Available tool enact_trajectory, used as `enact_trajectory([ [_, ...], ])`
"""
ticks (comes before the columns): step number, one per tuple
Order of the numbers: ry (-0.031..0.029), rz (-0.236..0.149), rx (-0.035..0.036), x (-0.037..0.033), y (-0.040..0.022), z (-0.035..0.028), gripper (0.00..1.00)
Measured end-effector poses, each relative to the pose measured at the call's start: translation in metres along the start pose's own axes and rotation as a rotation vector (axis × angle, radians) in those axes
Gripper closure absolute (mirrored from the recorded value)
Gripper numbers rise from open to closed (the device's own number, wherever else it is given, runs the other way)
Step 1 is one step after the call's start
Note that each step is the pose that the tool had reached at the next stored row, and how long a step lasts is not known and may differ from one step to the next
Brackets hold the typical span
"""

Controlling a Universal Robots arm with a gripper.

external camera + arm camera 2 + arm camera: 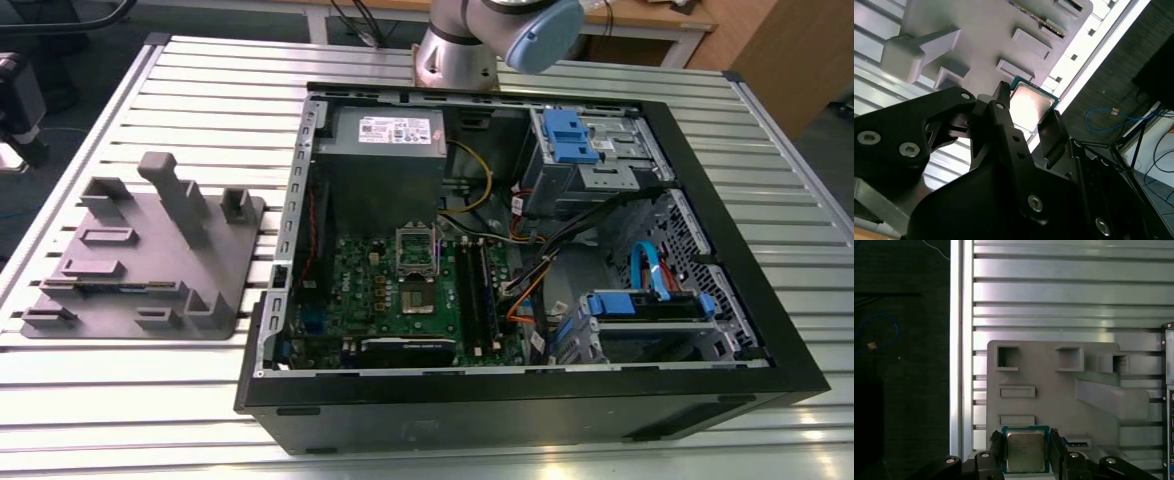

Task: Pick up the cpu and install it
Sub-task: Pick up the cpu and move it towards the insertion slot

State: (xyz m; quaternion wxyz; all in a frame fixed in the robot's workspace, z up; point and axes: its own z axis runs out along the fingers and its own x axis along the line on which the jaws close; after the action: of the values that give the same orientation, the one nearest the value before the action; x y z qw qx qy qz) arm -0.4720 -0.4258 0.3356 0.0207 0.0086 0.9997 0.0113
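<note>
Over the slatted table and grey tray, the gripper clamps the cpu, partly hidden by its fingers.

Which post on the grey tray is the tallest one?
The broad post toward the far side of the large grey plastic tray; it towers over the short stubby blocks around it.
</note>
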Motion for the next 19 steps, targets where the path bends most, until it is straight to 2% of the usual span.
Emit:
enact_trajectory([
  [2, 0.0, 0.0, 0.0, -0.0001, 0.0, -0.0018, 0.53],
  [9, 0.0, 0.0, 0.0, -0.0001, 0.0, -0.0022, 0.53],
  [12, 0.0001, 0.0, 0.0, -0.0003, 0.0001, -0.0065, 0.53],
  [19, 0.0001, 0.0, 0.0, -0.0012, 0.0007, -0.0298, 0.53],
])
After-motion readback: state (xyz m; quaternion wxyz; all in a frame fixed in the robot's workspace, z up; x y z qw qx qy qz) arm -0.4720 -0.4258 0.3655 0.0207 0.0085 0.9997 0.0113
